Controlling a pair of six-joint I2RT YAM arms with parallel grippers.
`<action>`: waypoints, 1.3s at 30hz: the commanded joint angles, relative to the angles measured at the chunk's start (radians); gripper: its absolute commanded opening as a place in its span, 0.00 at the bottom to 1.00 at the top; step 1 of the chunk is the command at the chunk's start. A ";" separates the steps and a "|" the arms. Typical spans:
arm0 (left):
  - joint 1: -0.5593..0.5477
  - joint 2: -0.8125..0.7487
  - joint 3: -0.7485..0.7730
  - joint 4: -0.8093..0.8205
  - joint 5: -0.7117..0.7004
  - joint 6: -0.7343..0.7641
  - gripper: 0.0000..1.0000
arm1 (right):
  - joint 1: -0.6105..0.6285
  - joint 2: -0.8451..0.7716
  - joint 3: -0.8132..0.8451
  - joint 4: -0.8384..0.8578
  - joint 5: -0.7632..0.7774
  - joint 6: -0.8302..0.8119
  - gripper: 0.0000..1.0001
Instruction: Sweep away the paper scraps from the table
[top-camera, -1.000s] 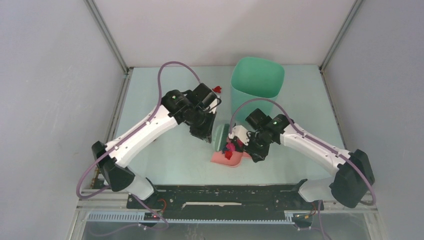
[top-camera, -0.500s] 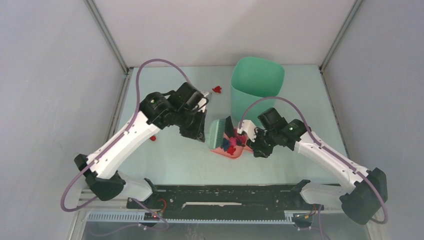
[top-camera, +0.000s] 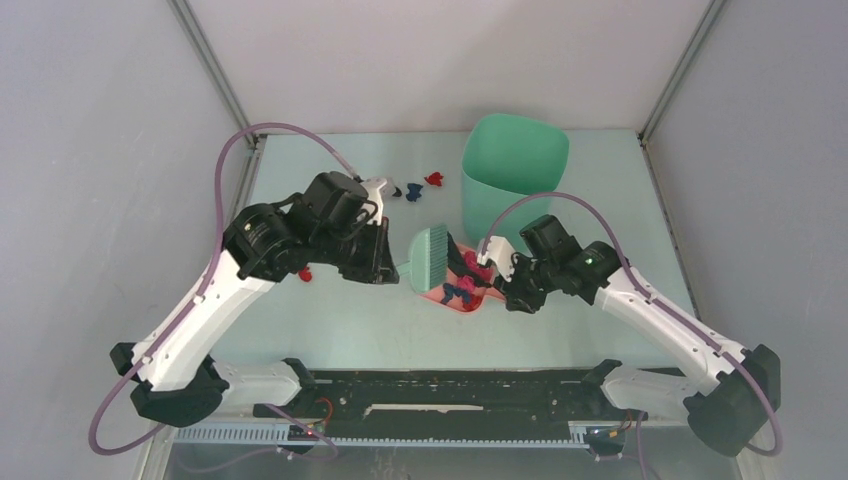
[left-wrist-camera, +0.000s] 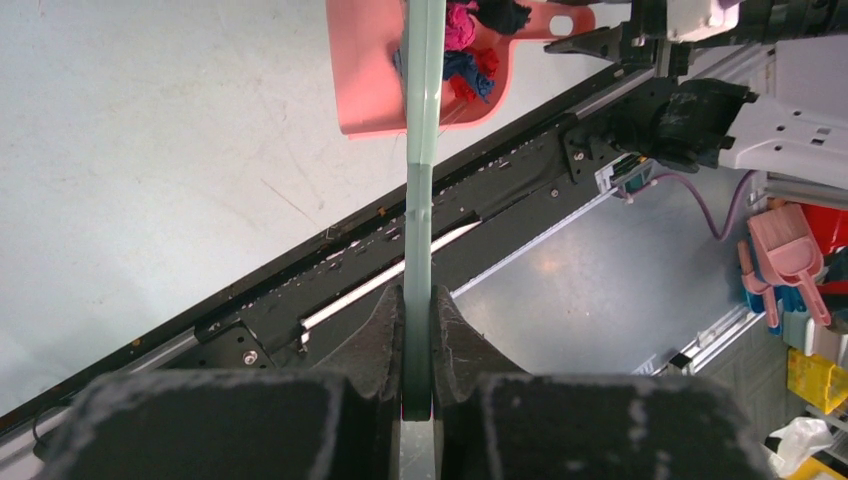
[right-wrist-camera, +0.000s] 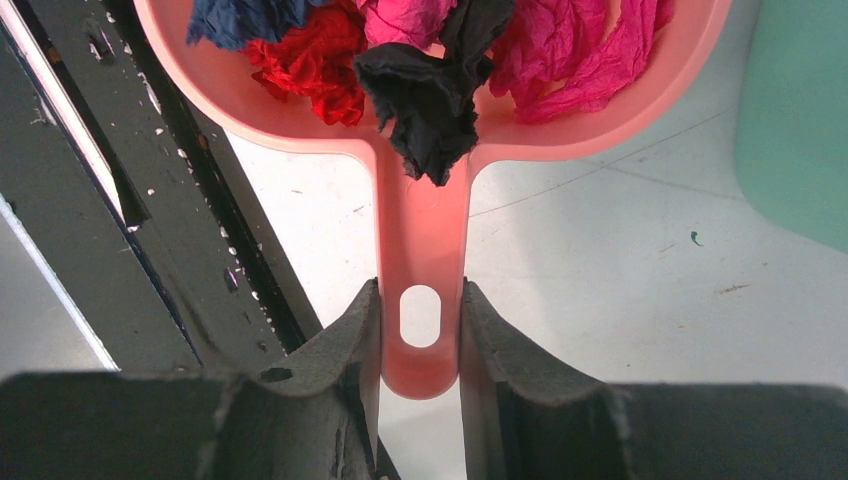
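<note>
My left gripper (top-camera: 385, 262) (left-wrist-camera: 418, 345) is shut on the handle of the green hand brush (top-camera: 430, 258) (left-wrist-camera: 421, 120), its head at the open edge of the pink dustpan (top-camera: 470, 300) (left-wrist-camera: 365, 80). My right gripper (top-camera: 503, 288) (right-wrist-camera: 420, 345) is shut on the dustpan's handle (right-wrist-camera: 421, 240). Several paper scraps (right-wrist-camera: 420, 60) in red, magenta, blue and black lie in the pan (top-camera: 460, 285). Loose scraps lie on the table (top-camera: 330, 310): a red one (top-camera: 434, 179) and a dark blue one (top-camera: 411, 190) at the back, a red one (top-camera: 305, 274) by my left arm.
A tall mint-green bin (top-camera: 513, 172) stands at the back, just behind the dustpan and my right arm; it shows at the right edge of the right wrist view (right-wrist-camera: 795, 130). The black base rail (top-camera: 450, 385) runs along the near edge. Grey walls enclose the table.
My left arm has drawn back to the left with the brush, and the dustpan has shifted slightly toward the bin. A dark blue scraps at the back, hidden before, now shows.
</note>
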 joint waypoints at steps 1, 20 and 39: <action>0.001 -0.048 0.033 0.092 -0.010 -0.035 0.00 | -0.006 -0.044 0.002 0.007 -0.008 0.015 0.00; 0.016 -0.040 -0.220 0.240 -0.511 -0.008 0.00 | 0.046 -0.183 0.058 -0.126 -0.032 -0.005 0.00; 0.088 0.113 -0.310 0.423 -0.414 0.029 0.00 | 0.068 -0.050 0.445 -0.327 -0.173 -0.040 0.00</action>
